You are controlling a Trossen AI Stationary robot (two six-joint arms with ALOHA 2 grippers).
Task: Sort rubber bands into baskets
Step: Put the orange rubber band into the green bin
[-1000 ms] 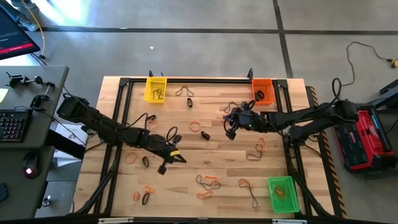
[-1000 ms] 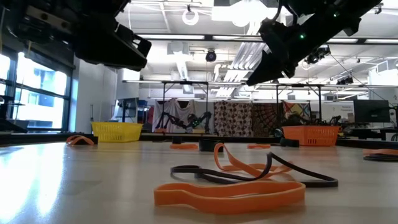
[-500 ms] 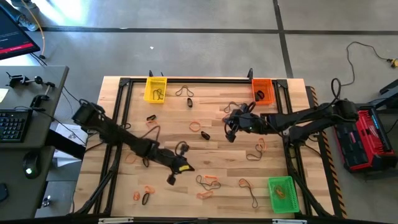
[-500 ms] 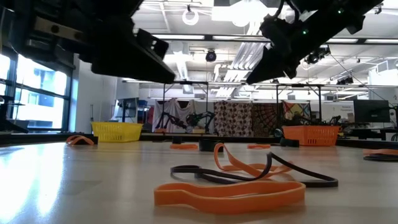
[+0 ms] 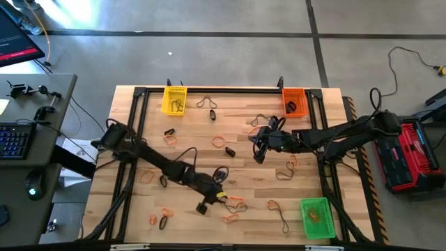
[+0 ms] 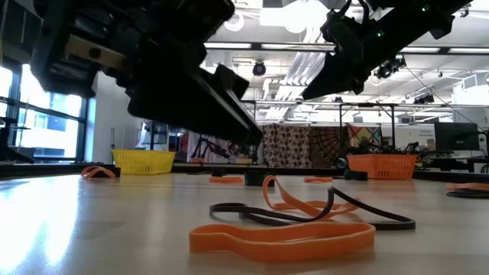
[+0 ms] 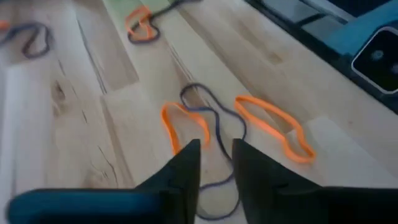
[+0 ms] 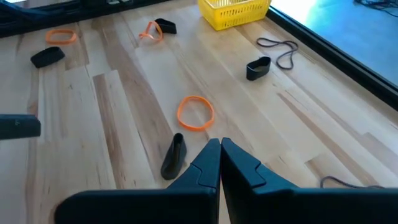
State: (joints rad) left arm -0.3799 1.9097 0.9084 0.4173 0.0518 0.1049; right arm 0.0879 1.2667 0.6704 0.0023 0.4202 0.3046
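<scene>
1. Counter (image 5: 188, 132): wooden top in a black frame, strewn with orange and black rubber bands (image 5: 225, 142). Sorting judged to be at an early stage, with most bands lying loose.
2. Left arm (image 5: 160, 164): swung within the last second from the left-middle of the counter to the front-middle. Now stretched over a small cluster of bands there.
3. Right arm (image 5: 334, 136): reaching in from the right side, nearly unmoved over the same second and apparently waiting.
4. Baskets: yellow basket (image 5: 174, 100) at the back left, orange basket (image 5: 295, 102) at the back right, green basket (image 5: 315, 217) at the front right. A few bands already inside each.
5. Left tool (image 7: 214, 148): clenched a second ago, now released partway, fingers parted with nothing between them. Poised just above the cluster, which suggests a pick is being set up.
6. Right tool (image 8: 219, 144): clenched tight above the right-middle of the counter, near an orange band (image 8: 195, 112). No band seen between its fingers.
7. Target cluster: an orange loop (image 7: 186, 127) crossed by a thin black loop (image 7: 217, 124), with a second orange loop (image 7: 273, 124) just beside. Overlap noted: risk of lifting two colours at once, so check the catch before choosing a basket.
</scene>
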